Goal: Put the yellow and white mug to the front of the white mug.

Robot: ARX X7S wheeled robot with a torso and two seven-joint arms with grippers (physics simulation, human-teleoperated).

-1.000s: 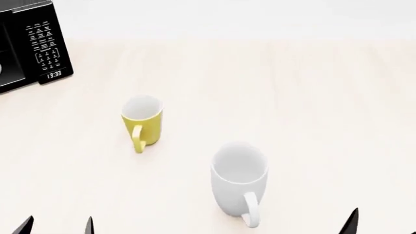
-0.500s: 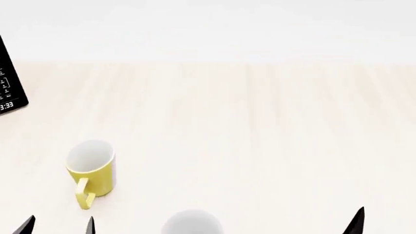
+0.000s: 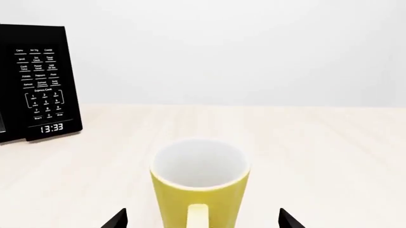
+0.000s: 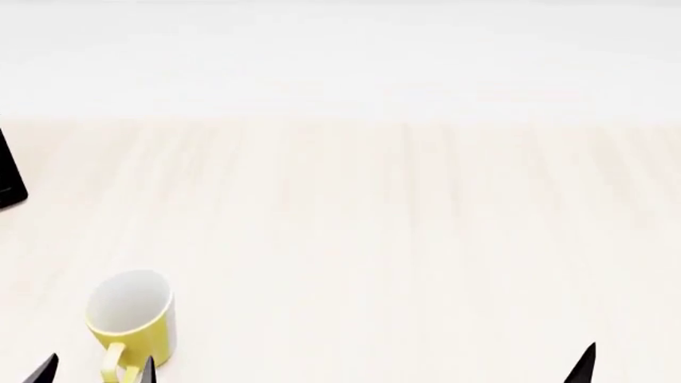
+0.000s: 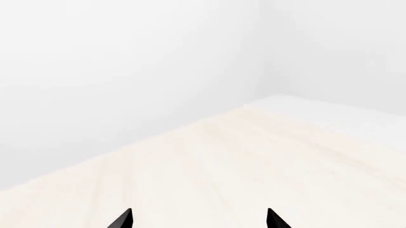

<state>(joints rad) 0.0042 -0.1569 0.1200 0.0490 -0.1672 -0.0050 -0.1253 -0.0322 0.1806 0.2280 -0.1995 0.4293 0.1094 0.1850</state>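
Note:
The yellow and white mug (image 4: 130, 319) stands upright on the pale wooden counter (image 4: 404, 239) at the lower left of the head view, its yellow handle facing me. In the left wrist view the mug (image 3: 199, 187) fills the middle, close ahead. My left gripper (image 3: 203, 221) is open, its dark tips on either side of the mug's base and apart from it; it also shows in the head view (image 4: 96, 371). My right gripper (image 5: 199, 219) is open and empty over bare counter. The white mug is out of view.
A black microwave (image 3: 38, 95) with a keypad and clock stands at the left, behind the mug; only its corner (image 4: 9, 187) shows in the head view. A pale wall runs behind the counter.
The head view has swung up and right: the yellow mug has slid down and left in it, the white mug has dropped out at the bottom, and the microwave has nearly left the frame.

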